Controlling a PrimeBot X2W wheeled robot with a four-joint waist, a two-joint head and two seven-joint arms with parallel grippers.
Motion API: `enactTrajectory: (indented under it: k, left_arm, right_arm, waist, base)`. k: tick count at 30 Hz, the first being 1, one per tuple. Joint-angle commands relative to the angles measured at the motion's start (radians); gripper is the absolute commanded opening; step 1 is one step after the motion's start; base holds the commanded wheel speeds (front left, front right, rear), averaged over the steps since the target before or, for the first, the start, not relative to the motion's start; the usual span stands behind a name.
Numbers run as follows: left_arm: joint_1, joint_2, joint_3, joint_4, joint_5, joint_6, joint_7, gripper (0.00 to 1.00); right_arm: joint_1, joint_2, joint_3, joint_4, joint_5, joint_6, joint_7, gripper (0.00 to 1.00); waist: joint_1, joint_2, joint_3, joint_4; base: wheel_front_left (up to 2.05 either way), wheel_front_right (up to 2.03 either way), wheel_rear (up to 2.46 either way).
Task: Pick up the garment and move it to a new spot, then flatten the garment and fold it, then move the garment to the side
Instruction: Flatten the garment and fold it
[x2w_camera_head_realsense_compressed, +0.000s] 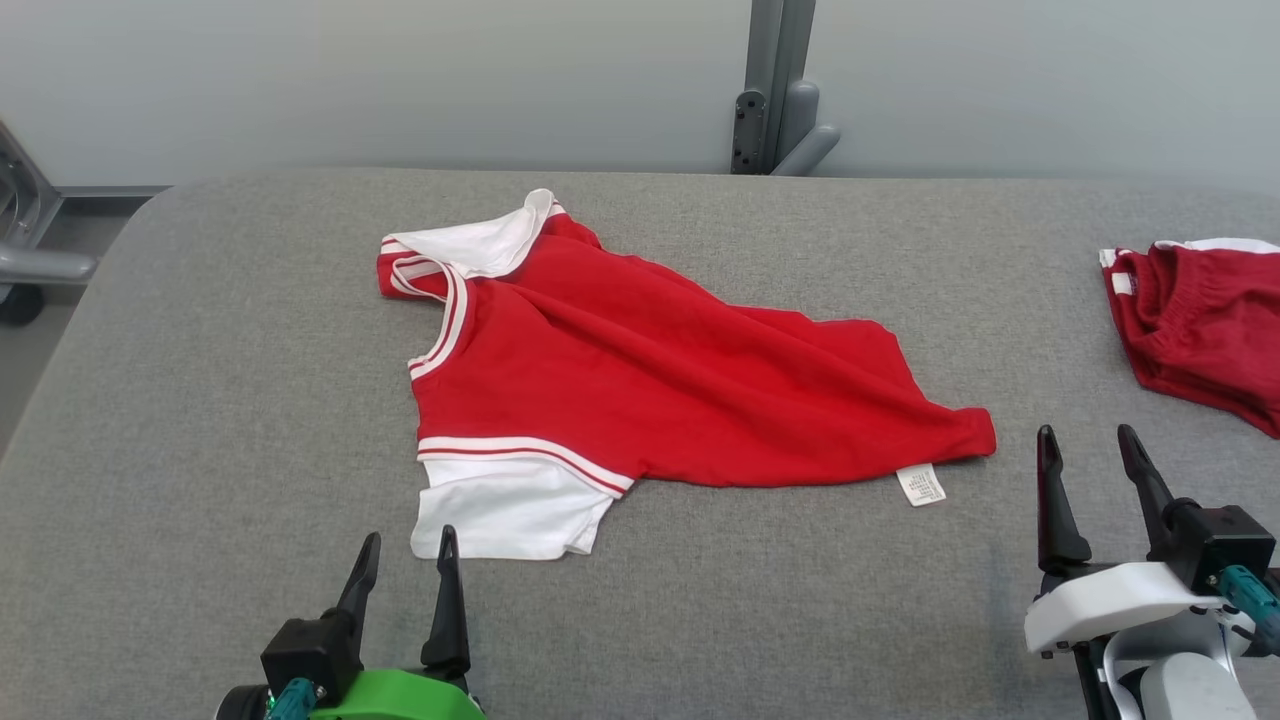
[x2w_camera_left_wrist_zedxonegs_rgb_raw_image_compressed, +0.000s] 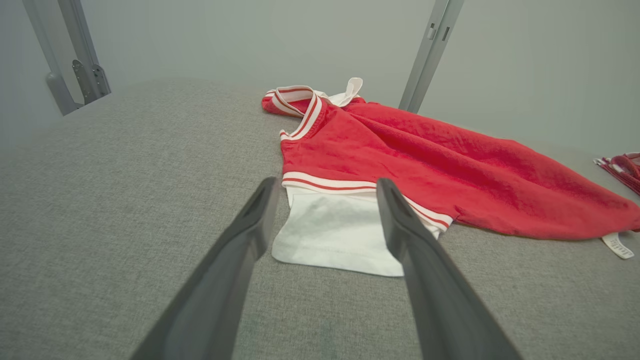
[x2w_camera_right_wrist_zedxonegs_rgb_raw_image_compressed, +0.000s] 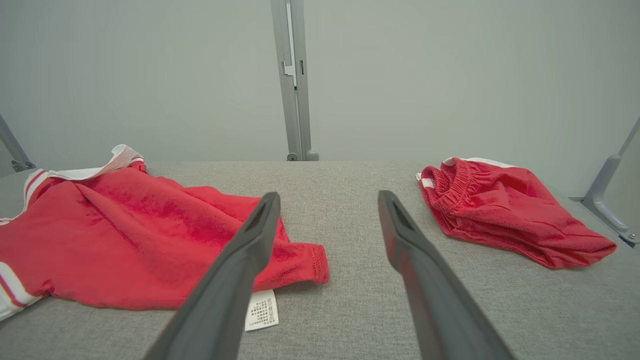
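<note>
Now we have the red shirt with white sleeves and striped trim lying rumpled across the middle of the grey fabric-covered table. Toward the table's near edge, our left gripper points at the near white sleeve, fingers spread and empty, tips just beside its hem. Our right gripper, likewise spread and empty, sits near the table's right end, apart from the shirt's hem. At that end lie crumpled red shorts.

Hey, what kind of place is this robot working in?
Probably a lab test bench: a grey fabric-covered table, a bare wall with a metal post, and a red shirt laid out.
</note>
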Motion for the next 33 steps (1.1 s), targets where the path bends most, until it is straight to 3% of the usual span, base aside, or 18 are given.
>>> enactTrajectory:
  k: [1, 12, 33]
  left_arm:
    - [0.013, 0.002, -0.001, 0.002, -0.001, 0.002, 0.000, 1.00]
    - [0.008, 0.006, -0.012, 0.058, -0.021, -0.010, 0.016, 1.00]
    - [-0.232, 0.006, 0.059, 0.445, -0.136, -0.065, 0.002, 1.00]
  right_arm:
    - [0.011, -0.001, 0.005, 0.004, 0.013, -0.002, -0.007, 1.00]
    - [0.003, -0.001, 0.051, 0.030, 0.034, -0.002, -0.011, 1.00]
    - [-0.049, -0.001, 0.048, 0.035, 0.013, -0.002, 0.003, 1.00]
  waist:
    - [0.0000, 0.0016, -0.003, 0.000]
    - [0.0000, 0.0016, -0.006, -0.005]
    - [0.0000, 0.0016, 0.084, -0.070]
  base:
    - [0.00, 0.00, 0.00]
    - [0.00, 0.00, 0.00]
    - [0.00, 0.00, 0.00]
